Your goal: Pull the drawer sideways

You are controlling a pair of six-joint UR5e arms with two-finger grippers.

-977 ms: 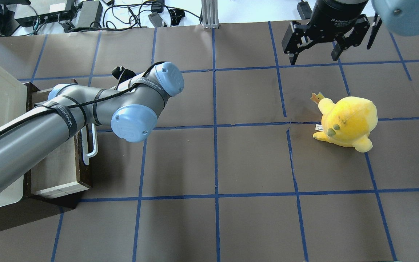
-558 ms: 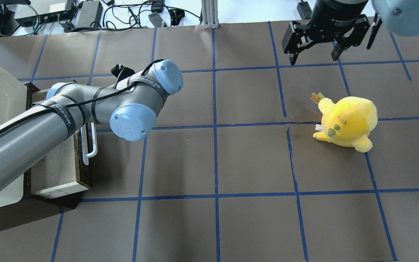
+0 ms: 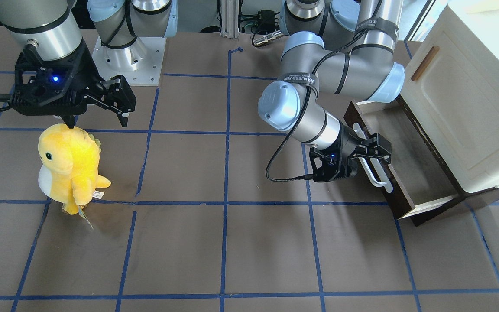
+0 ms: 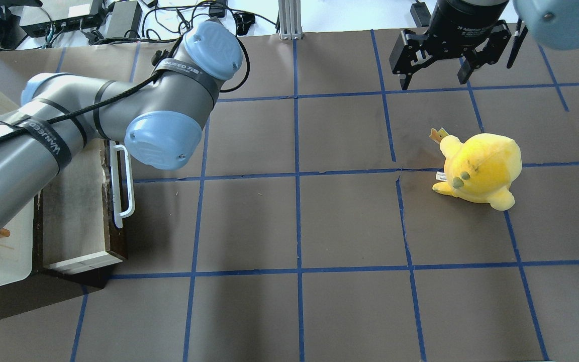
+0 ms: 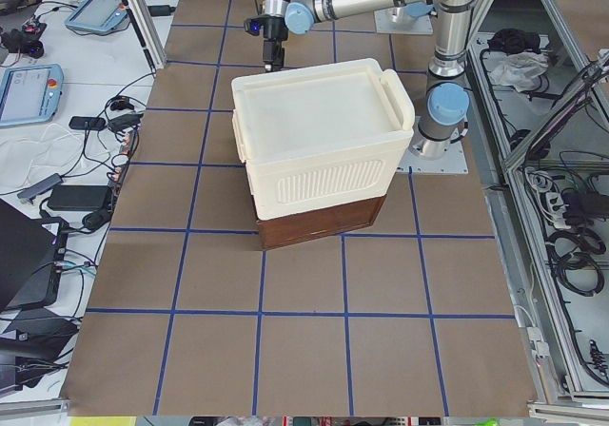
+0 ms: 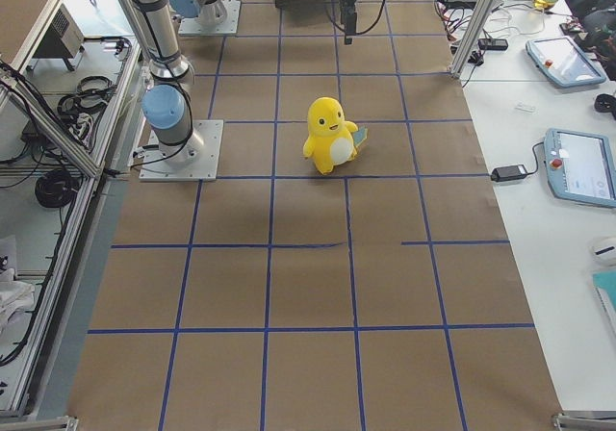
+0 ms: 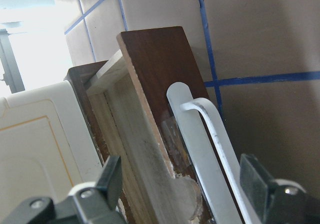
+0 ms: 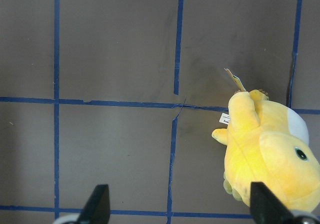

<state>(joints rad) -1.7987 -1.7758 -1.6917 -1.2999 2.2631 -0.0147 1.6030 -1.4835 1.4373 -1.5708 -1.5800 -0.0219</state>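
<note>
The drawer [image 3: 405, 173] stands pulled out of the cabinet, with its dark brown front, white bar handle [image 3: 373, 173] and pale inside [image 4: 76, 216]. My left gripper [image 3: 373, 149] is open at the drawer front. In the left wrist view [image 7: 180, 169] its two fingers stand either side of the handle [image 7: 200, 134] without touching it. In the overhead view the left arm hides this gripper; the handle [image 4: 123, 181] shows. My right gripper [image 4: 432, 75] is open and empty, hanging above the table at the far right.
A cream cabinet [image 3: 461, 99] sits over the drawer at the table's left end. A yellow plush toy [image 4: 480, 166] stands on the right half, close below the right gripper [image 3: 98, 117]. Brown paper with blue tape lines covers the table.
My left arm's elbow and wrist have swung toward the far side of the table, uncovering more of the handle. The drawer and the right arm have not moved.
</note>
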